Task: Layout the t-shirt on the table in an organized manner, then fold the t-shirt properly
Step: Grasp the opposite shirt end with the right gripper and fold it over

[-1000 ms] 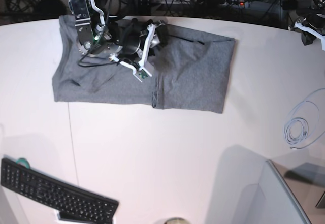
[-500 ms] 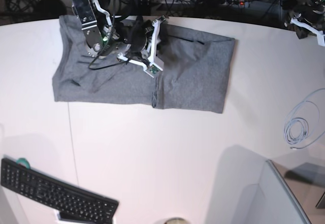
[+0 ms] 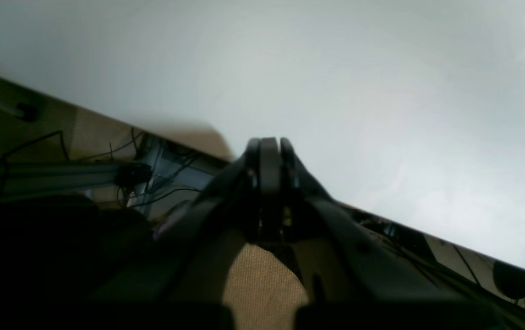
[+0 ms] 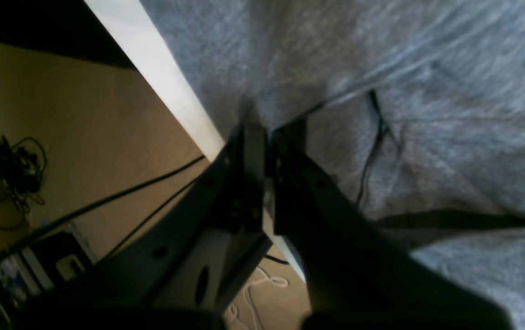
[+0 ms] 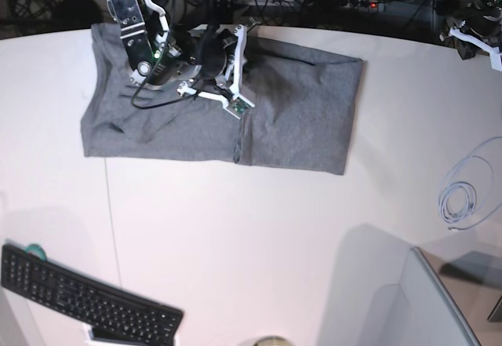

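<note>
- The t-shirt (image 5: 235, 111) is lying flat on the far part of the tabletop (image 5: 259, 228), reaching its far edge.
- The right hand (image 5: 235, 67) is sitting over the t-shirt's far middle.
- The left hand (image 5: 474, 44) is hanging at the far right edge, well apart.
- A keyboard (image 5: 86, 299) is lying at the near left corner.
- A coiled cable (image 5: 463, 197) is lying at the right.

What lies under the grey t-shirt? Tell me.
The t-shirt lies flat on the white table. Nothing else shows at its edges; whatever the cloth itself covers cannot be seen.
</note>
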Action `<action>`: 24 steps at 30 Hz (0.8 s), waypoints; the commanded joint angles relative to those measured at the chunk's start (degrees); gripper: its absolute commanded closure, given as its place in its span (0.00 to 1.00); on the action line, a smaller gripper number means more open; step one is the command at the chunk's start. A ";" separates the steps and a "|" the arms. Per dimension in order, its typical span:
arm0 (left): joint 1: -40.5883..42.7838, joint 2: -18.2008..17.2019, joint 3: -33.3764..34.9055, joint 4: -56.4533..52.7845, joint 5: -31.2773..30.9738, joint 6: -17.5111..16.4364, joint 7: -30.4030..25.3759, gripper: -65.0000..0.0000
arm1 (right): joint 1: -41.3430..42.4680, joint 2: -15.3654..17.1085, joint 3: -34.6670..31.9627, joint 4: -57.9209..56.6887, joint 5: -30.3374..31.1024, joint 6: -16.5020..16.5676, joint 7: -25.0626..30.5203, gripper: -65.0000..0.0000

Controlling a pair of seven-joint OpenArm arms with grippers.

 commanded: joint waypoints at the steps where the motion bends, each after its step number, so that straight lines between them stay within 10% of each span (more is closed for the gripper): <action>1: 0.11 -1.11 -0.49 0.77 -0.80 -0.08 -1.11 1.00 | 0.11 -0.50 -0.16 1.39 0.81 0.50 0.67 0.99; 24: -2.08 -1.11 -0.23 0.50 -0.36 -0.08 -1.11 1.00 | -1.03 0.12 -0.25 2.80 0.81 0.50 -6.89 0.99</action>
